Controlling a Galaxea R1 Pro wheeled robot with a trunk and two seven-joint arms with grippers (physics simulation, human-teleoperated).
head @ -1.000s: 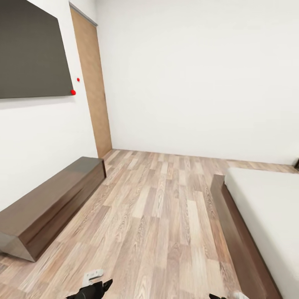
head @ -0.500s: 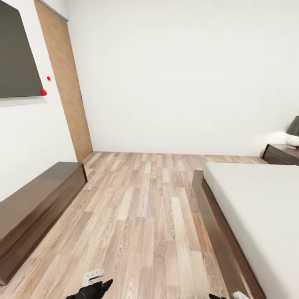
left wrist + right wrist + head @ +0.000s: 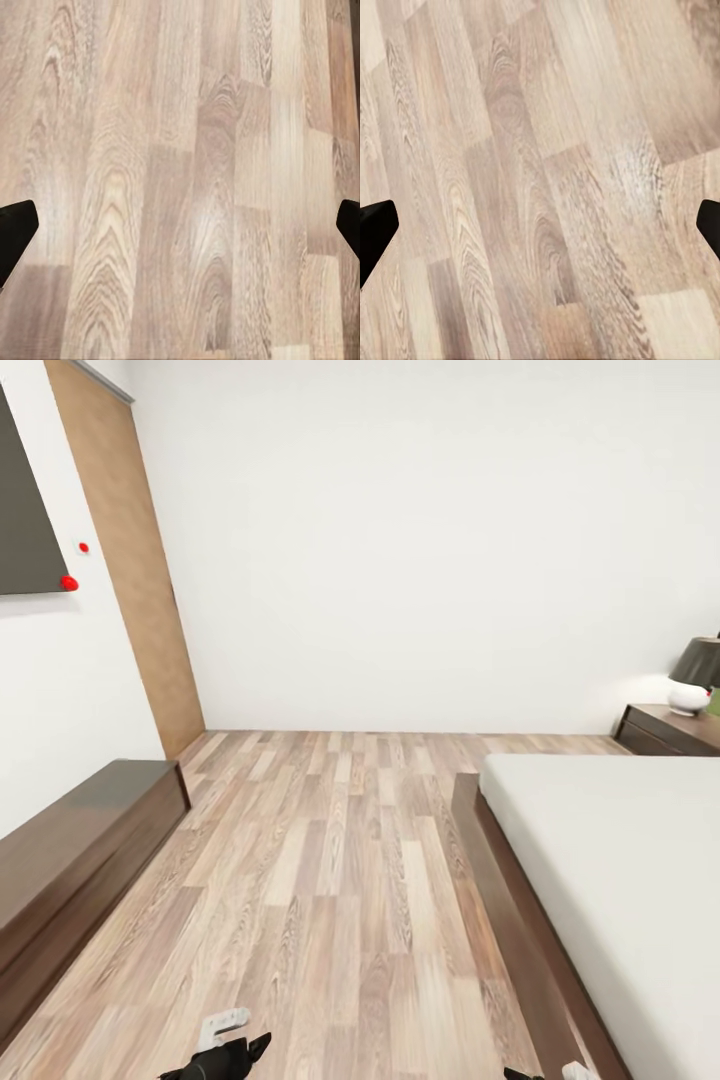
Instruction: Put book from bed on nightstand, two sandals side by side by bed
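Risk, my judgement: the bed (image 3: 620,860) platform corner juts toward my path; cutting close could clip the base. Left gripper (image 3: 180,225) and right gripper (image 3: 540,225) both spread wide, empty, over the plank floor (image 3: 340,880). Nightstand (image 3: 668,728) with lamp (image 3: 694,674) beyond the bed's far end; long dresser (image 3: 70,850) across the floor from the bed. Book, sandals: not located

White walls (image 3: 420,540), plank floor (image 3: 340,880)
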